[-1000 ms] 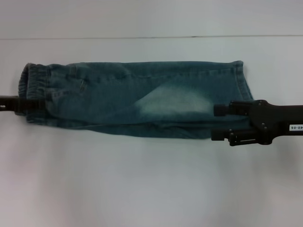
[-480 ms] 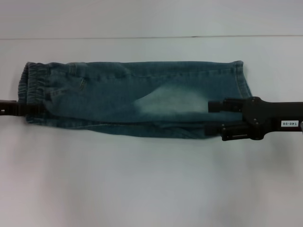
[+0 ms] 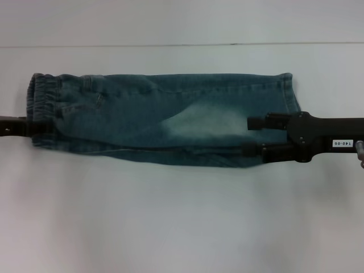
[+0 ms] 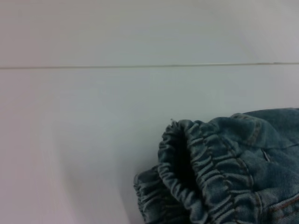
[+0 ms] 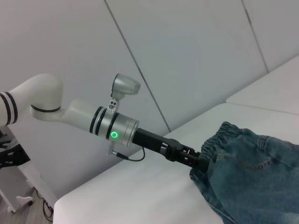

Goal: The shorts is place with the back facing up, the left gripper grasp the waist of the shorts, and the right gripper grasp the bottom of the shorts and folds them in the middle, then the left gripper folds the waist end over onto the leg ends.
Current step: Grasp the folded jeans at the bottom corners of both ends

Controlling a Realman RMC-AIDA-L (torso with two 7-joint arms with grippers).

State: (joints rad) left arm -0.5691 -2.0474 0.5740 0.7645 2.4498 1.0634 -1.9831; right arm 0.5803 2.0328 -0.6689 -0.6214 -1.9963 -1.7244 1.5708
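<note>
While the shorts (image 3: 165, 122) lie folded lengthwise across the white surface (image 3: 182, 227), the right gripper (image 3: 250, 136) has drifted left and a touch farther away, its fingers spread apart over the leg hems, so that end looks released. At the left, the left gripper (image 3: 35, 128) stays at the waistband (image 3: 42, 108); its grip cannot be told.

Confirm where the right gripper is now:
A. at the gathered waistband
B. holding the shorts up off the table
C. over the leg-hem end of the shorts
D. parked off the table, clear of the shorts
C: in the head view the right gripper lies over the shorts at their hem end, opposite the waistband.
</note>
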